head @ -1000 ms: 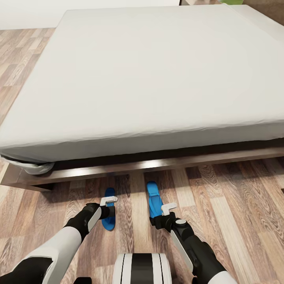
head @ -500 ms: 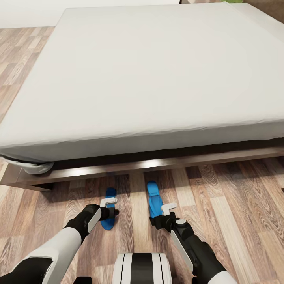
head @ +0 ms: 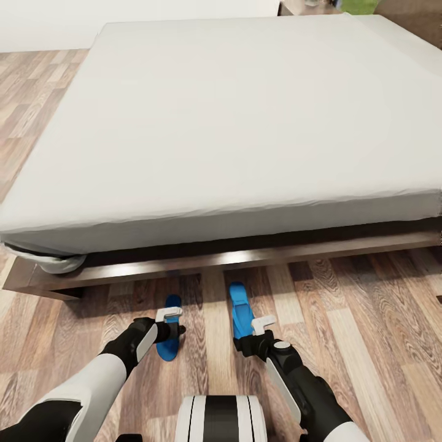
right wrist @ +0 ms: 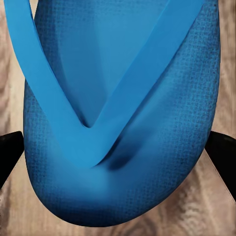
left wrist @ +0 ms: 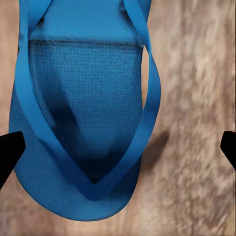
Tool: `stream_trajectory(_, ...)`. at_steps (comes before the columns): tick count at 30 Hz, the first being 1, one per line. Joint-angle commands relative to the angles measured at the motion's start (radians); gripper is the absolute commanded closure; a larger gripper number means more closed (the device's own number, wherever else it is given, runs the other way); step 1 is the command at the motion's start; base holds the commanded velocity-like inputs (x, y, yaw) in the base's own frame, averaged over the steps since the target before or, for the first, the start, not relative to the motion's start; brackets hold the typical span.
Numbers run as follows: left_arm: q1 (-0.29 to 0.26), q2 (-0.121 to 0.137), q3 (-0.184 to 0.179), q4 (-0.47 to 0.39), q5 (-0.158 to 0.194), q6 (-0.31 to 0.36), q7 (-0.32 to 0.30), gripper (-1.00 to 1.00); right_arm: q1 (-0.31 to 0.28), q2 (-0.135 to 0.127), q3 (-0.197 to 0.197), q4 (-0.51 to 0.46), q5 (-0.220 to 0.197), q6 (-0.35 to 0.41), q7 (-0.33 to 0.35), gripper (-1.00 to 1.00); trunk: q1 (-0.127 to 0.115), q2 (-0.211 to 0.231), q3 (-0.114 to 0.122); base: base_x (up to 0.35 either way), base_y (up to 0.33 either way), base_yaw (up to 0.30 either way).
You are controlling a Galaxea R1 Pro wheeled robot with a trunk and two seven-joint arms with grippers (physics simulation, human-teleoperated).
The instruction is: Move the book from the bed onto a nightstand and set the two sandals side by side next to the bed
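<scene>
Two bright blue sandals lie on the wood floor just in front of the bed [head: 233, 123], about a hand's width apart, toes away from the bed. My left gripper [head: 169, 315] hovers over the left sandal [head: 166, 348]. In the left wrist view this sandal [left wrist: 83, 98] sits partly between the wide-apart black fingertips [left wrist: 10, 152]; the gripper is open. My right gripper [head: 263, 321] is closed on the toe end of the right sandal [head: 240, 306]. The right wrist view has that sandal's toe [right wrist: 118, 98] between its fingertips [right wrist: 222, 152]. The book is out of view; an edge of the nightstand shows at the top right.
The bed's dark brown frame [head: 184, 263] runs across just beyond the sandals. A grey fold of sheet [head: 52, 263] hangs at its left corner. Wood-plank floor [head: 368, 319] spreads to the right and left. My white trunk [head: 221, 417] shows at the bottom.
The whole picture has shifted down a little, so the camera moved. Both grippers and both sandals stay almost where they were.
</scene>
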Motion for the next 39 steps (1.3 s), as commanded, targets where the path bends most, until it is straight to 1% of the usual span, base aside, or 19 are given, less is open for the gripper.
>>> stream_trajectory(1, 0.000, 0.001, -0.003, -0.002, 0.008, 0.005, 0.001, -1.00, 0.000, 0.000, 0.000, -0.001, -0.008, 0.005, 0.000, 1.00, -0.001, 0.000, 0.003, 0.000, 0.000, 0.000)
stream_trajectory(10, 0.000, 0.001, -0.004, -0.006, 0.008, 0.005, 0.002, -1.00, 0.000, 0.000, 0.000, 0.002, -0.008, 0.004, -0.002, 1.00, -0.005, 0.002, 0.038, 0.000, 0.000, 0.000)
stream_trajectory(15, 0.001, 0.001, -0.003, -0.008, 0.008, 0.005, 0.001, -1.00, 0.000, -0.004, -0.003, 0.004, -0.009, 0.004, -0.001, 1.00, -0.005, 0.002, 0.038, 0.000, 0.000, 0.000)
stream_trajectory(19, 0.002, 0.001, -0.002, -0.077, 0.008, 0.006, 0.003, -1.00, 0.000, -0.008, -0.009, 0.008, -0.012, 0.001, -0.005, 1.00, -0.005, 0.002, 0.038, -0.051, 0.000, 0.000)
stream_trajectory(21, 0.002, 0.003, -0.002, -0.088, 0.008, 0.007, 0.003, -1.00, 0.000, -0.008, -0.010, 0.009, -0.011, -0.002, -0.007, 1.00, -0.005, 0.002, 0.038, -0.269, 0.000, 0.000)
stream_trajectory(23, 0.005, -0.005, -0.001, -0.087, 0.008, 0.007, 0.003, -1.00, 0.000, -0.006, -0.009, 0.009, -0.010, -0.003, -0.009, 1.00, -0.005, 0.002, 0.038, -0.121, 0.000, 0.025)
stream_trajectory(29, 0.011, -0.012, 0.001, -0.071, 0.009, 0.008, 0.001, -1.00, 0.000, -0.008, -0.012, 0.004, -0.011, 0.000, -0.008, 1.00, -0.005, 0.002, 0.036, -0.019, 0.000, 0.205)
stream_trajectory(33, 0.011, -0.012, 0.001, -0.078, 0.010, 0.010, 0.000, -1.00, 0.000, -0.009, -0.016, 0.003, -0.012, -0.003, -0.010, 1.00, -0.005, 0.002, 0.034, -0.001, 0.046, 0.228)
stream_trajectory(34, 0.011, -0.012, 0.001, -0.079, 0.011, 0.010, -0.001, -1.00, 0.000, -0.009, -0.025, 0.005, -0.012, -0.003, -0.011, 1.00, -0.005, 0.002, 0.033, 0.000, 0.152, 0.227)
stream_trajectory(37, 0.011, -0.012, 0.001, -0.080, 0.011, 0.009, -0.001, -1.00, -0.001, -0.004, -0.075, 0.011, -0.021, -0.001, -0.016, 1.00, -0.005, 0.002, 0.031, 0.000, 0.179, 0.226)
stream_trajectory(39, 0.011, -0.012, 0.001, -0.080, 0.011, 0.008, -0.001, -1.00, -0.002, -0.002, -0.098, 0.016, -0.023, 0.000, -0.017, 1.00, -0.005, 0.002, 0.029, 0.000, 0.150, 0.224)
